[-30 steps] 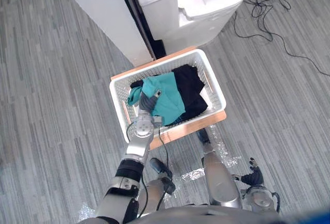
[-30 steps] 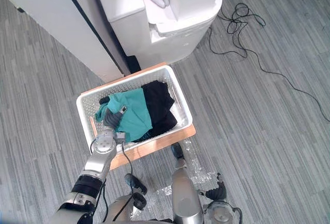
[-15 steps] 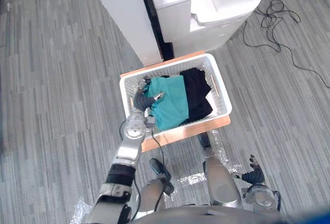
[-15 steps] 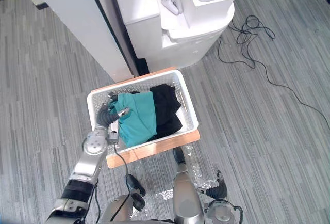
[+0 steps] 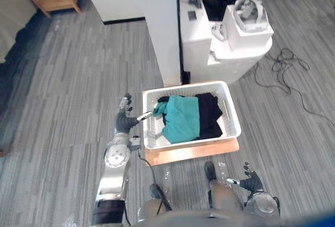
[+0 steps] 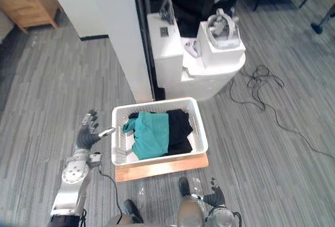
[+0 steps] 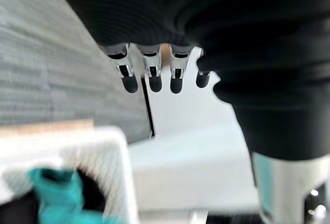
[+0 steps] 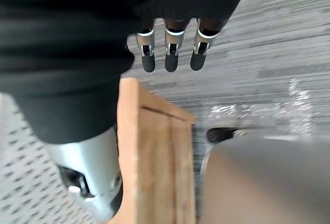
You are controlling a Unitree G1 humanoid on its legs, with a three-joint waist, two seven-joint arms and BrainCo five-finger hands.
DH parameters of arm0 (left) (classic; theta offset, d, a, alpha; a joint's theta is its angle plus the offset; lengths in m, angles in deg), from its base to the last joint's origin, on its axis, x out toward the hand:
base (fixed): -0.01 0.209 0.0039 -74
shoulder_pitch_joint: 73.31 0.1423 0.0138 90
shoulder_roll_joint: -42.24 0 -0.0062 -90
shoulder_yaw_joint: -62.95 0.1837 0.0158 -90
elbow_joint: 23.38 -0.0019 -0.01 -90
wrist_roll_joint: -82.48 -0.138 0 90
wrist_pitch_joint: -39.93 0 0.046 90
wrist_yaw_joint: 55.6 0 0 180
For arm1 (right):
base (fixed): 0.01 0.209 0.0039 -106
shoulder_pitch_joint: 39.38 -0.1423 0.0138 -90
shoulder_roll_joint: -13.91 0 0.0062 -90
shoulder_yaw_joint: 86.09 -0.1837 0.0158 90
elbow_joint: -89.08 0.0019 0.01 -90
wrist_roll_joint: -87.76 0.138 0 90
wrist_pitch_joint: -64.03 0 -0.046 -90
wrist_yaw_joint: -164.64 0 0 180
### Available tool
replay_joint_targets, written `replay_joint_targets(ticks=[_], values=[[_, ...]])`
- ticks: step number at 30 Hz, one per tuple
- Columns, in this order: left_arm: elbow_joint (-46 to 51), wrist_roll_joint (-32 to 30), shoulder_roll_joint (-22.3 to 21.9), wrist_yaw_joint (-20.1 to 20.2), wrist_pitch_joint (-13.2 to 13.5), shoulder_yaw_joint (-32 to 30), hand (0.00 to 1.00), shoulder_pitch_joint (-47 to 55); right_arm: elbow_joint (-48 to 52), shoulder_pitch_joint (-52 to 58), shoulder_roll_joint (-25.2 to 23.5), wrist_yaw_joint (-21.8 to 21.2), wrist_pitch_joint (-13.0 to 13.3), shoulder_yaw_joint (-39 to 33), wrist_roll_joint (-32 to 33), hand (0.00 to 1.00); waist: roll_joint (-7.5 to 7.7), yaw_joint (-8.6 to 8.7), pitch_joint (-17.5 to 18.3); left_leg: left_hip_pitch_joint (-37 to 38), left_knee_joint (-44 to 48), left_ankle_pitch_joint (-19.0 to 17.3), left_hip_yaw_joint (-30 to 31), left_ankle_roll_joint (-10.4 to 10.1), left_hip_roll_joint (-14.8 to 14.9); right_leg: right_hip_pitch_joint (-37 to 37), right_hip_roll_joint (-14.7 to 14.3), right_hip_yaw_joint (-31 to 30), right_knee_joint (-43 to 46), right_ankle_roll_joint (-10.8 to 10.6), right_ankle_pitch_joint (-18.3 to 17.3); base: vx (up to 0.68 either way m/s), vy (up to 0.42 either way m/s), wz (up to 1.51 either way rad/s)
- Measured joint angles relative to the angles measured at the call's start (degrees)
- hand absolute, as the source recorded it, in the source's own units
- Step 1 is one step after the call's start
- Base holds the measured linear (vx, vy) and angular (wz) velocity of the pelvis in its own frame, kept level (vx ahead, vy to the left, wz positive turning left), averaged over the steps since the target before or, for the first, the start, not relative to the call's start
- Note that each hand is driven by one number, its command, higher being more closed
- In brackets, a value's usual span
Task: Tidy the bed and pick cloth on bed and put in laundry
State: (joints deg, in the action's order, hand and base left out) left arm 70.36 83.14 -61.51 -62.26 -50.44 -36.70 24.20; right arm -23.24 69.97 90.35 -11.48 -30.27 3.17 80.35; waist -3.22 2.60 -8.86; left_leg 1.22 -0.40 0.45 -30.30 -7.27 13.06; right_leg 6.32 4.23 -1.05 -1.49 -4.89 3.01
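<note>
Having released the teal cloth (image 5: 182, 120), your left hand (image 5: 124, 120) hangs spread beside one basket (image 5: 233, 114) holding two cloths: it and a black cloth (image 5: 212, 116); right hand (image 5: 252, 181) relaxed.

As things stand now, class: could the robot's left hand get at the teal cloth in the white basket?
Probably yes. The left hand hangs open just outside the white basket; the teal cloth lies on top in it, on that hand's side, with nothing above. Only the basket's wall stands between.
</note>
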Motion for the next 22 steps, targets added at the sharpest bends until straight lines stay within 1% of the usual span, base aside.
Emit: replay_joint_targets(ticks=[4,6,8,9,10,11,13,14,15,17,19,20,22], values=[[-0.05,5.24,-1.81,-2.0,0.11,-3.81,0.0,4.2,0.84,0.76,-1.59,-1.19,-0.27,1.79,0.43,0.0,-0.16,-0.94,2.01,1.21,-1.61,0.9,2.45,-0.14,-0.15,-2.19,0.13,2.55,0.04,0.07,-0.9,0.0,-0.015,0.38],[-0.18,7.44,-2.07,-2.56,0.11,-4.78,0.0,6.77,0.86,1.07,-2.26,-1.38,-0.32,2.5,0.44,0.0,0.24,-1.71,2.7,1.88,-1.73,0.96,3.43,-0.14,-0.14,-3.49,0.18,3.66,0.1,0.0,-1.56,0.01,-0.01,0.33],[-2.62,9.51,-2.71,-2.48,0.24,-5.53,0.0,8.68,0.44,0.86,-2.01,-1.45,-0.52,3.12,0.43,0.0,0.6,-2.63,4.2,1.8,-2.16,1.2,4.84,-0.16,-0.28,-4.15,0.48,5.04,0.1,0.1,-1.87,0.02,-0.01,0.31],[-5.15,9.55,-3.14,-2.41,0.54,-5.84,0.0,8.7,-0.65,0.21,-1.68,-1.45,-0.52,3.15,0.47,0.0,0.64,-2.88,4.45,1.85,-2.6,1.4,5.27,-0.09,-0.5,-4.59,0.62,5.45,0.01,0.06,-1.94,0.01,0.001,0.38],[-9.64,9.7,-3.24,-2.29,0.59,-6.03,0.0,8.69,-3.68,-1.69,-1.15,-1.4,-0.46,2.81,0.54,0.0,0.66,-3.04,4.83,1.98,-2.88,1.67,6.23,0.11,-0.83,-5.35,0.95,6.61,-0.25,0.01,-2.0,0.02,0.012,0.38],[-13.87,9.92,-3.26,-1.61,0.49,-5.87,0.0,8.43,-7.24,-3.27,-0.88,-1.33,-0.64,1.9,1.07,0.0,0.85,-2.99,5.44,2.61,-3.68,2.06,6.73,0.17,-1.14,-5.93,1.12,7.12,-0.56,0.0,-2.0,0.03,0.015,0.37],[-22.2,9.9,-3.27,0.17,0.19,-5.63,0.0,8.42,-12.12,-5.66,-0.72,-1.05,-0.97,0.24,1.7,0.0,1.19,-3.55,5.74,3.71,-4.7,2.44,7.38,0.21,-1.54,-7.18,1.38,7.79,-0.74,-0.08,-2.13,0.03,0.016,0.21],[-27.41,9.8,-3.24,0.6,-0.09,-5.69,0.0,8.47,-13.39,-6.31,-0.66,-0.97,-0.94,-0.77,1.76,0.0,1.35,-3.72,5.94,3.93,-4.83,2.43,7.43,0.22,-1.73,-7.49,1.58,7.86,-0.84,-0.22,-2.26,0.02,0.019,0.12],[-30.62,9.57,-3.24,0.96,-0.36,-5.82,0.0,8.45,-13.85,-6.45,-0.73,-0.93,-0.92,-1.25,2.0,0.0,1.39,-3.67,6.1,3.97,-5.01,2.45,7.5,0.24,-1.96,-7.55,1.71,7.94,-0.94,-0.26,-2.29,0.01,0.018,0.05],[-40.73,8.34,-3.2,1.73,-0.64,-6.42,0.0,8.17,-17.94,-7.31,-0.89,-0.92,-0.89,-3.13,2.75,0.0,1.66,-3.64,6.45,4.21,-5.13,2.42,7.52,0.29,-2.16,-7.97,1.92,7.97,-1.43,-0.32,-2.26,0.0,0.0,0.0],[-47.51,5.86,-3.19,1.74,-0.82,-7.62,0.0,7.77,-21.12,-7.94,-0.94,-0.86,-0.87,-4.74,2.79,0.0,1.77,-3.59,6.5,4.61,-5.15,2.35,7.45,0.23,-2.21,-8.4,1.9,7.92,-1.68,-0.33,-2.26,0.02,0.004,-0.01],[-51.05,4.67,-3.15,1.78,-1.07,-9.39,0.0,7.31,-22.75,-8.22,-0.97,-0.8,-0.88,-5.96,3.06,0.0,1.79,-3.56,6.52,5.04,-5.15,2.24,7.41,0.09,-2.23,-8.87,1.79,7.91,-1.83,-0.34,-2.27,0.03,0.004,-0.03],[-53.84,2.52,-2.83,1.58,-1.56,-11.34,0.0,7.11,-24.19,-8.8,-0.92,-0.68,-0.73,-7.31,3.89,0.0,1.63,-3.58,6.43,5.57,-5.16,2.17,7.21,-0.01,-2.2,-9.02,1.54,7.65,-1.85,-0.29,-2.3,0.01,0.001,-0.05]])
